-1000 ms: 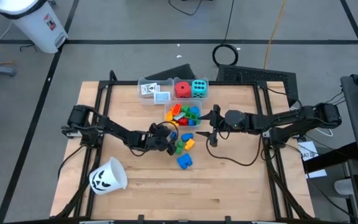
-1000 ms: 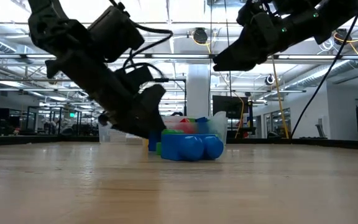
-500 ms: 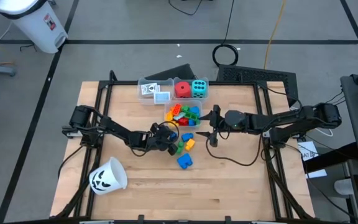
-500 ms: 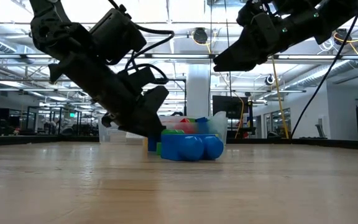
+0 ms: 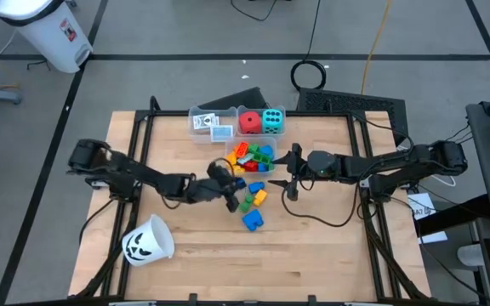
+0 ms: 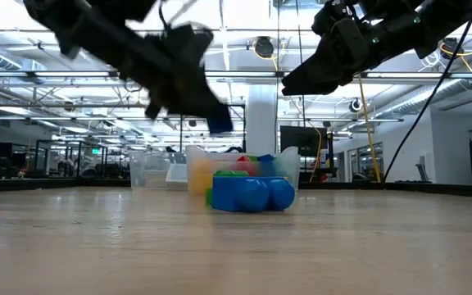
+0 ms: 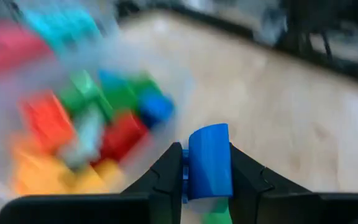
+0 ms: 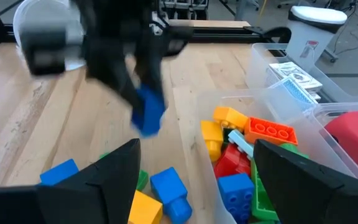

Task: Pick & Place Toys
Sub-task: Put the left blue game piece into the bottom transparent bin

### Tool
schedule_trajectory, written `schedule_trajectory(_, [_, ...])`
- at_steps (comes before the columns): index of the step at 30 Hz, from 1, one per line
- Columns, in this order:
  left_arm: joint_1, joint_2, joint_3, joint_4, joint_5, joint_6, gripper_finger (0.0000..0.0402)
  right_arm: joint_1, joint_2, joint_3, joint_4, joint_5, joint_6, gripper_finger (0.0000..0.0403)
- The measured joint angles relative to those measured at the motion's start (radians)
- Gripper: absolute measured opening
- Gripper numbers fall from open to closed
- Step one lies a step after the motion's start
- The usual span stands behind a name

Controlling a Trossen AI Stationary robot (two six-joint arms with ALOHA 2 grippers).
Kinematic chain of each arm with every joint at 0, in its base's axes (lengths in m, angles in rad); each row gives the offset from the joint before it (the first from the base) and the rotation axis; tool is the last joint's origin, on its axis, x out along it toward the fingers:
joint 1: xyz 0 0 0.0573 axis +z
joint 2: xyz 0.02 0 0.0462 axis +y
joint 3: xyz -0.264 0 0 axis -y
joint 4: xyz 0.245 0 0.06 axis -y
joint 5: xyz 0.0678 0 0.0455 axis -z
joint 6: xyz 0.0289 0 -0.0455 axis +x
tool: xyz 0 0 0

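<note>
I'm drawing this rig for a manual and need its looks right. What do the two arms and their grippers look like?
Both arms are dark, nearly black, built of slim jointed links with loose black cables looping alongside. The left gripper ends in two flat, angular black jaws. The right gripper has the same broad, dark, wedge-shaped jaws. No markings are legible on either arm.

Both arms are dark, near-black, built of slim tubular links joined by bulkier rounded joint housings. Thin black cables loop loosely along each arm. The left pincer (image 7: 207,186) has two matte black fingers (image 7: 166,180) with angular, stepped inner edges. The right pincer (image 8: 194,186) has broad, flat black fingers (image 8: 303,180) with slanted tips, and its wrist housing (image 5: 320,161) is a rounded grey-black block.
</note>
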State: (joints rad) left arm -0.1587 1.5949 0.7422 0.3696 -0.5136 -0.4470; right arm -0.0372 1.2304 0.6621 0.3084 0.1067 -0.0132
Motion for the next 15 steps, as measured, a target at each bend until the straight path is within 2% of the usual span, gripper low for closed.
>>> schedule_trajectory(4, [0.041, -0.106, 0.000, 0.001, -0.114, 0.114, 0.0082, 0.000, 0.000, 0.000, 0.000, 0.000, -0.001, 0.0281])
schedule_trajectory(6, [0.078, -0.133, 0.000, 0.001, -0.138, 0.153, 0.0082, 0.000, 0.000, 0.000, 0.000, 0.000, 0.000, 0.0281])
schedule_trajectory(10, [0.166, -0.133, 0.000, -0.007, -0.118, 0.154, 0.0082, 0.000, 0.000, 0.000, 0.000, 0.000, 0.001, 0.0281])
schedule_trajectory(15, [0.256, -0.054, 0.000, -0.015, -0.089, 0.099, 0.0082, 0.000, 0.000, 0.000, 0.000, 0.000, -0.002, 0.0278])
